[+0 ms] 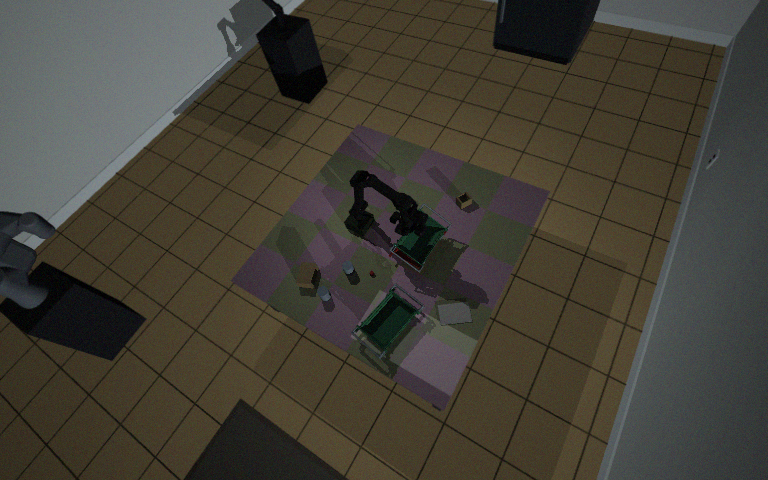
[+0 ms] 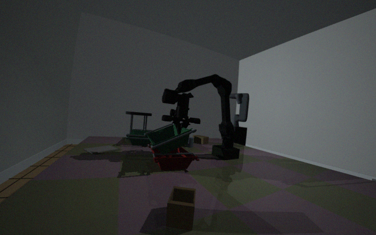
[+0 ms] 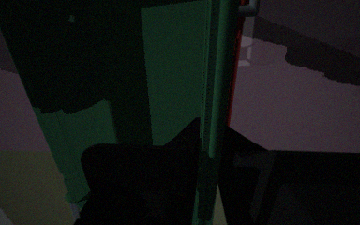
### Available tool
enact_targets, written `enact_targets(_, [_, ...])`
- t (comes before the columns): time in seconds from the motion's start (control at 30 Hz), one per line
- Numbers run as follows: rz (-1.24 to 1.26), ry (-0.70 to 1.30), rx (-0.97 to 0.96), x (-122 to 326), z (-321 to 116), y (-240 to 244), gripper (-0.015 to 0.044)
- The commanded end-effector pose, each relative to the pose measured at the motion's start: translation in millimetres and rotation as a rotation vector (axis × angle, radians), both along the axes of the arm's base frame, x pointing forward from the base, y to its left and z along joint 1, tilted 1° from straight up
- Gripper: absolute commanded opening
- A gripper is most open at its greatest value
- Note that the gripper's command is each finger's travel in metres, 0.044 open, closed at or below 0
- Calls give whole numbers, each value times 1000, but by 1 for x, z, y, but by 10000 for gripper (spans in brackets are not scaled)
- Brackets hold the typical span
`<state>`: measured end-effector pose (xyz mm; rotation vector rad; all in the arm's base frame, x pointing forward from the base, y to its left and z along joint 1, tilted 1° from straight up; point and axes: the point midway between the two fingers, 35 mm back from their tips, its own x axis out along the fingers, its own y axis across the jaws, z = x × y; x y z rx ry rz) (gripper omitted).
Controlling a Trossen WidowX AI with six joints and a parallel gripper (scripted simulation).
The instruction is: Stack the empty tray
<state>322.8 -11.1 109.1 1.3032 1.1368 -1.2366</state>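
Note:
The red loaded tray (image 1: 405, 257) (image 2: 174, 163) stands on the mat. One grey wire bar (image 2: 181, 153) lies across its near top in the exterior view; its other bar is not clear, and its blocks are hidden. My gripper (image 3: 204, 124) (image 2: 178, 127) is shut on the long side wall of the green empty tray (image 1: 419, 242) (image 2: 160, 136) (image 3: 175, 70). The green tray is over the red one, tilted, its left side low at the red tray's top and its right side raised. Whether they touch is unclear.
Another green tray (image 1: 389, 319) (image 2: 137, 141) stands apart with a raised frame. A pale flat plate (image 1: 454, 312) (image 2: 101, 149), an open brown box (image 1: 464, 204) (image 2: 179, 215), another brown box (image 1: 307, 277) (image 2: 200, 139) and two pale cans (image 1: 348, 268) (image 1: 324, 294) stand around.

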Motion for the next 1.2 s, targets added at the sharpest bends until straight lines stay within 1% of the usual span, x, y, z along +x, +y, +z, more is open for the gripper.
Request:
enact_targets(0.0, [-5, 13, 2, -6, -5, 1, 0])
enact_targets(1.17, [-5, 14, 2, -13, -18, 2, 0])
